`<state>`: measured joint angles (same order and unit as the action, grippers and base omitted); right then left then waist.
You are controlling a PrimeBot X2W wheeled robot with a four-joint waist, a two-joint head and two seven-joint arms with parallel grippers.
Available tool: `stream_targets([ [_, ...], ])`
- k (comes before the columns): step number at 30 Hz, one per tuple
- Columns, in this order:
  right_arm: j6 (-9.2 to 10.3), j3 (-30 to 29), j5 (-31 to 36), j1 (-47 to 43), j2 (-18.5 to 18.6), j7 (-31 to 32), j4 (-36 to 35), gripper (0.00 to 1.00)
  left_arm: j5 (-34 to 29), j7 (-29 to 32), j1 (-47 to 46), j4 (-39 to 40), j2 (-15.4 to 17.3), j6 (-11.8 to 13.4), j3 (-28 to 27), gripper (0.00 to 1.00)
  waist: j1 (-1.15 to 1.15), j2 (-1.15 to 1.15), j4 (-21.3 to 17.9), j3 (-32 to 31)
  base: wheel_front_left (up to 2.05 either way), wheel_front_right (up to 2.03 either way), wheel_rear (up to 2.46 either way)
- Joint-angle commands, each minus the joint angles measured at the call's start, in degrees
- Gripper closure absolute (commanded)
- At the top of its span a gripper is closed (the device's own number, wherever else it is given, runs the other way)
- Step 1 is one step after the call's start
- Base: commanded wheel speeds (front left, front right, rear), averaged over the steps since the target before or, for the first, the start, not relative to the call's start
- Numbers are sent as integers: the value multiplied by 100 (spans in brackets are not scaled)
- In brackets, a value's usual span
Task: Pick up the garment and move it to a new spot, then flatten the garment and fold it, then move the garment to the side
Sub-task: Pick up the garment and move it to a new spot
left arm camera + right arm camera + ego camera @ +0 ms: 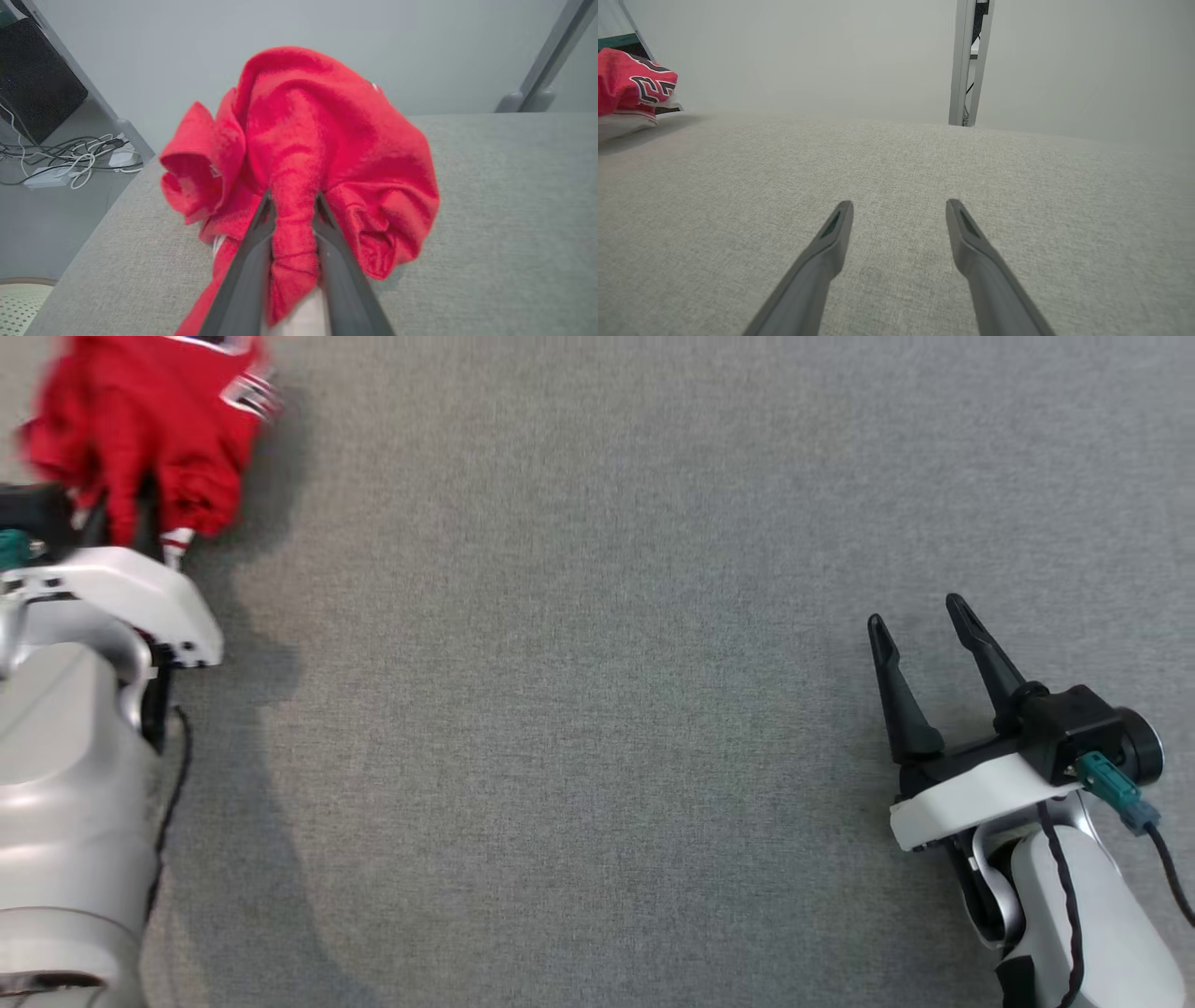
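Left gripper (293, 198) pinches a fold of the red garment (336, 135), bunched at the tabletop's (597, 709) far left corner. Right gripper (915, 610) hangs spread, empty. This looks like the pickup step; next it likely needs a clean lift.

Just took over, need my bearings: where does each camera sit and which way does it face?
Head view: on the head, looking down at the grey table; left end effector at the red garment upper left, right end effector open lower right.
Left wrist view: on that wrist, looks along the left end effector, shut on a red garment fold; floor cables beyond.
Right wrist view: on that wrist, looks along the open right end effector across the table toward a metal post.
Shared: all three show the red garment.
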<state>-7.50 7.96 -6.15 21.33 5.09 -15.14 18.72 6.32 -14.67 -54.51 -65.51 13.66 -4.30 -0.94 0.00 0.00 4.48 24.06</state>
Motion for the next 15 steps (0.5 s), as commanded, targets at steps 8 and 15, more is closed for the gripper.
stream_targets([
  [8,2,-76,-158,-227,-164,0,173,0,-108,-60,317,529,-783,-248,606,100,0,0,-331,-742,0,0,0],
  [15,2,-71,-271,-444,-206,1,340,0,517,-62,1159,1235,-1065,-312,1832,100,0,0,-707,-1182,0,0,0],
])
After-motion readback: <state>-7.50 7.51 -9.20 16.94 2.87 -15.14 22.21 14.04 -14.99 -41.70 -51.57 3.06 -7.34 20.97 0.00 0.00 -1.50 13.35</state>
